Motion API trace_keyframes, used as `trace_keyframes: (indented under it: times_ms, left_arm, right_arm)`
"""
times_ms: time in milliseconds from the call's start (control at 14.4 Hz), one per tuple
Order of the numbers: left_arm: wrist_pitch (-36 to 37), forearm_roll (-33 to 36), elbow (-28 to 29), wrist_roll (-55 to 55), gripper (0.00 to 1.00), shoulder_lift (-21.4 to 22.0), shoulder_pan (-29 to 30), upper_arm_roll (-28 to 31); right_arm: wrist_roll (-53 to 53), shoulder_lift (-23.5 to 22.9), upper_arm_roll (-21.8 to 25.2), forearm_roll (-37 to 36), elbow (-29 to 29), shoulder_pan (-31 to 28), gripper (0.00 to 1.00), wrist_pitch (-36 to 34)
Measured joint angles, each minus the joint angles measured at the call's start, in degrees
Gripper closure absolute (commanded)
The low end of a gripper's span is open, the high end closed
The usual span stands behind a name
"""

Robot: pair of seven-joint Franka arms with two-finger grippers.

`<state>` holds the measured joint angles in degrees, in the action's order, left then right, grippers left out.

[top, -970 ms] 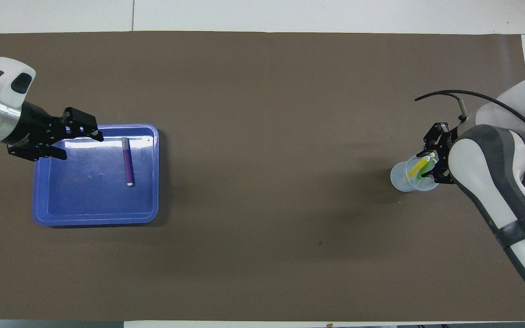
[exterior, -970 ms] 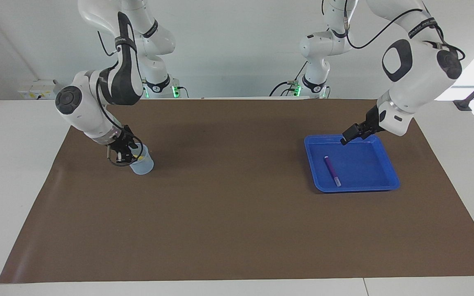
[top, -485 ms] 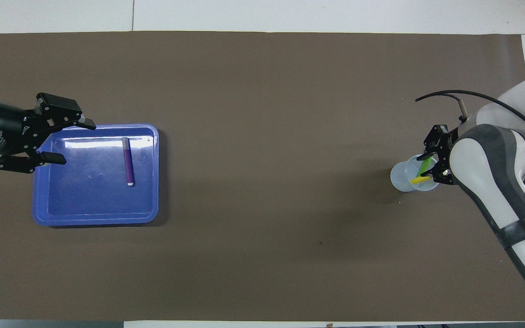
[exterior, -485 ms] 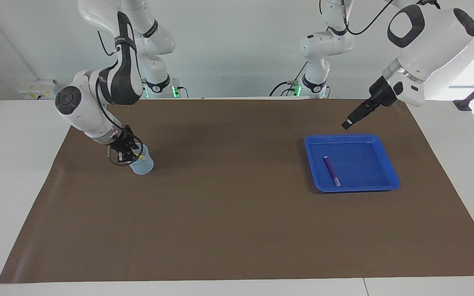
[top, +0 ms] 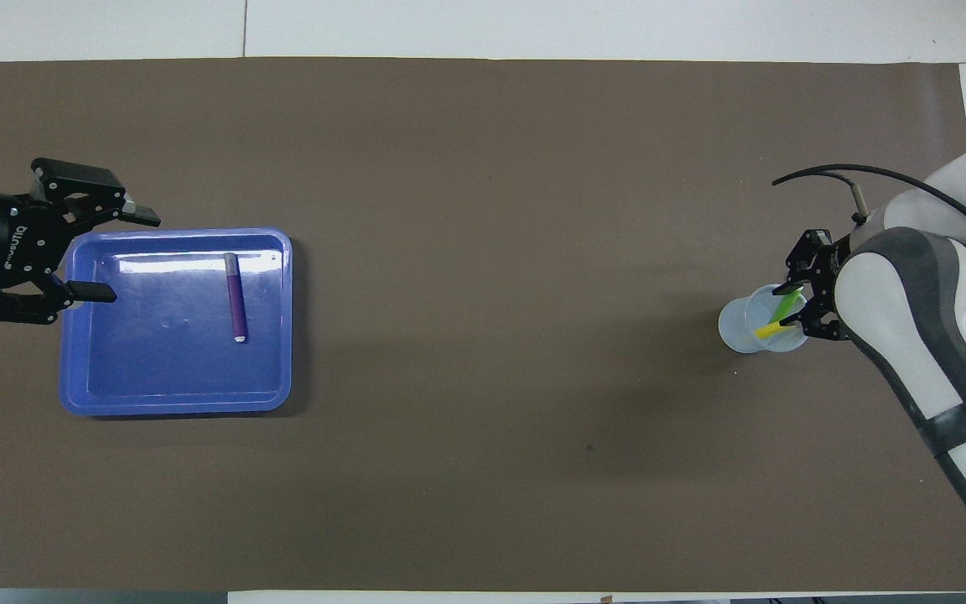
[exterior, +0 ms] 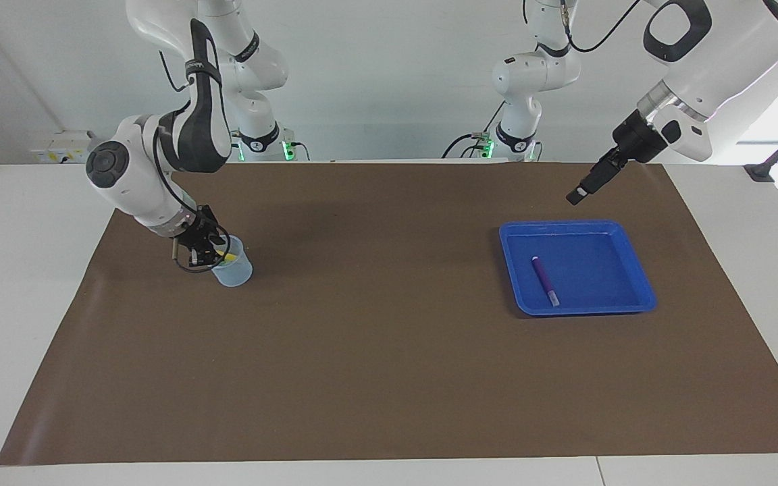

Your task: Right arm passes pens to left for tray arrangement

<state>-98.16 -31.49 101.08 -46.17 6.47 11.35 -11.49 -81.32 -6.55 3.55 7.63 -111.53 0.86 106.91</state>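
Facing the robots: the purple pen point(exterior: 545, 280) lies in the blue tray point(exterior: 639, 283); the left gripper point(exterior: 576, 196) hangs raised. From overhead, its jaws gape empty; the right gripper point(top: 795, 306) sits at the cup point(top: 739, 329) holding the green pen point(top: 783, 306) and yellow pen point(top: 771, 330), grip unclear.

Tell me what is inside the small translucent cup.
The cup holds a yellow pen and a green pen, both leaning. The right gripper reaches in at its rim and covers their upper ends, so any grip is hidden.

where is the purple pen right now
The purple pen lies flat in the blue tray, at the left arm's end of the table, below the raised, open left gripper.
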Motion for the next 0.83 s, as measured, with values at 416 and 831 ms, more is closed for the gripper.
trace_keyframes:
  times_ms: [416, 831]
  left_arm:
    - [-3.72, -7.58, 5.78, -3.75, 0.04, 5.07, 3.43, 0.26]
    - [-7.24, -8.41, 8.99, -6.79, 0.04, 6.99, 3.42, 0.21]
  right_arm:
    - [13.37, 0.11, -0.34, -4.81, 2.23, 0.28, 0.54, -0.60]
    - [41.66, 0.05, -3.99, -8.90, 1.70, 0.53, 0.14, -1.03]
